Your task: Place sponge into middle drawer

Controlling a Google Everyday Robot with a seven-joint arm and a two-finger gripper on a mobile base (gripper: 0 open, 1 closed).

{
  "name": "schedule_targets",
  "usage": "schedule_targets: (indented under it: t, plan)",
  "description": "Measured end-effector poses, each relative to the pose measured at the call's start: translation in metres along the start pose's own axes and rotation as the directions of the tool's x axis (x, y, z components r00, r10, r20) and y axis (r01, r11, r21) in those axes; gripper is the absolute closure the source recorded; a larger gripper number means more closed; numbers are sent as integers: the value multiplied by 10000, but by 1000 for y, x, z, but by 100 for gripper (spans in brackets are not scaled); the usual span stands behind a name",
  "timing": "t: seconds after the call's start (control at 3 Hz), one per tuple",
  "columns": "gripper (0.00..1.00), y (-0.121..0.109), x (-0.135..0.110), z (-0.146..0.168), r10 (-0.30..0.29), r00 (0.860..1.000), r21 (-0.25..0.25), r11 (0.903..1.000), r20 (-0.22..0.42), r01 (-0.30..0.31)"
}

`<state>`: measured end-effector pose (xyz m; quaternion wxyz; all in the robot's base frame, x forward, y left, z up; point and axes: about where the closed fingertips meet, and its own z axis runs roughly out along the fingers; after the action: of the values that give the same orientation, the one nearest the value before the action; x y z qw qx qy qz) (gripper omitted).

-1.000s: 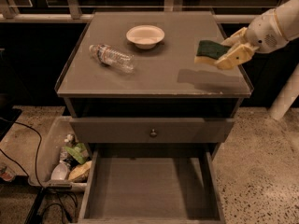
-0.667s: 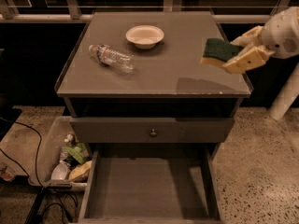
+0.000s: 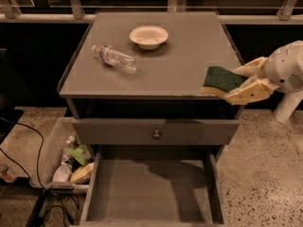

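- Camera view looks down at a grey cabinet, with the gripper [image 3: 235, 85] at the right edge of the picture, level with the front right corner of the tabletop [image 3: 184, 63].
- Its two pale yellow fingers [image 3: 250, 68] are closed, one above and one below, and they clamp the sponge [image 3: 220, 78] between them.
- The sponge sticks out to the left of the gripper, dark green side up, with a strip of pale yellow foam along its lower edge.
- It hangs over the front right corner of the tabletop; whether it touches the surface I cannot tell.
- The middle drawer [image 3: 142, 193] is pulled out at the bottom of the picture, below the sponge and to its left, well apart from it.
- Nothing lies on the drawer's flat floor, and a shadow falls across its rear part.
- Just above the open drawer sits a closed drawer front [image 3: 113, 130] with a small round knob [image 3: 156, 135].
- A white bowl [image 3: 148, 36] stands upright near the back of the tabletop.
- A clear plastic bottle [image 3: 115, 58] lies on its side to the front left of the bowl, well apart from the sponge.
- A bin [image 3: 49, 148] holding packets and bottles sits on the speckled floor [image 3: 265, 174], left of the cabinet.
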<state>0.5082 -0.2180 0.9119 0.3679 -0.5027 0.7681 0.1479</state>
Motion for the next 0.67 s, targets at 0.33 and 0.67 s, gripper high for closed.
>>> schedule_targets:
  t: [0.33, 0.67]
  plan:
    - [100, 0, -1, 9, 33, 10000, -51, 10000, 10, -33]
    - [100, 20, 8, 37, 260, 9994, -267, 9993, 233, -254]
